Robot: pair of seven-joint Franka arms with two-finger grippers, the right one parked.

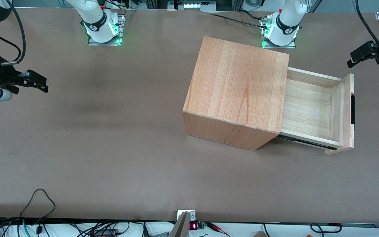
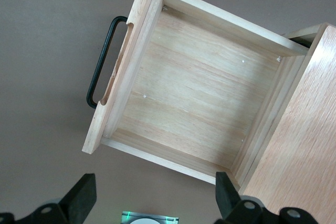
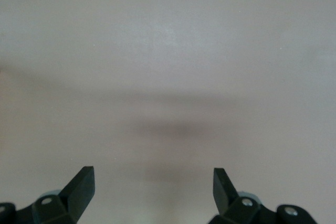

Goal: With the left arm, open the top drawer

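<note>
The top drawer [image 1: 311, 108] stands pulled well out of the wooden cabinet [image 1: 239, 89] toward the working arm's end of the brown table [image 1: 110, 148], its black handle [image 2: 103, 60] untouched. The left arm's gripper [image 1: 357, 57] hangs above, fingers [image 2: 81, 198] spread apart and holding nothing.

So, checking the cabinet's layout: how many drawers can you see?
1: the top drawer, pulled out of the cabinet, with the open left gripper above it. Others may be hidden.
</note>
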